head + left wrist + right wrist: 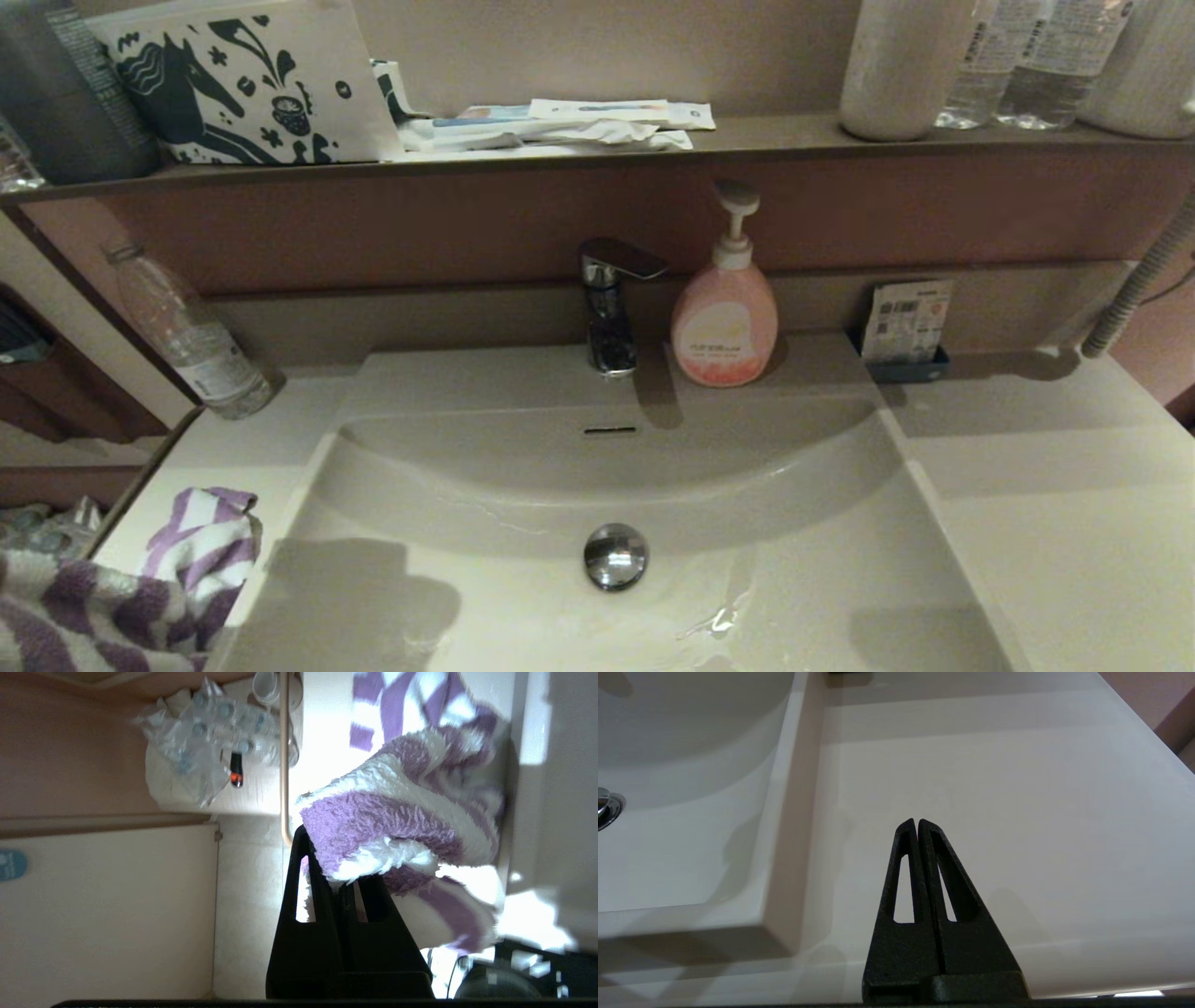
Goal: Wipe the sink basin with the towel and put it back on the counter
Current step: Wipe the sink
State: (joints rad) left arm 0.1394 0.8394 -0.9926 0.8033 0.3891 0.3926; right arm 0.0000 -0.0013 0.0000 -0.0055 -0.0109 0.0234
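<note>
The cream-white sink basin [523, 485] fills the middle of the head view, with its chrome drain plug [615, 556] and slot overflow [610, 430]. The purple-and-white striped towel [201, 546] lies bunched on the left counter [243, 439], one end raised at the lower left corner. In the left wrist view my left gripper [327, 872] is shut on a fold of the towel [397, 821], beside the counter's left edge. My right gripper [916, 822] is shut and holds nothing, hovering over the right counter [1017, 788] near its front edge. Neither gripper shows in the head view.
A faucet [609, 308] and pink soap pump bottle [724, 322] stand behind the basin. A plastic bottle [191, 341] leans at the back left, a packet [906, 322] at the back right. Water glistens on the basin floor [719, 616]. The brown ledge [766, 140] carries a horse-print pouch [238, 84].
</note>
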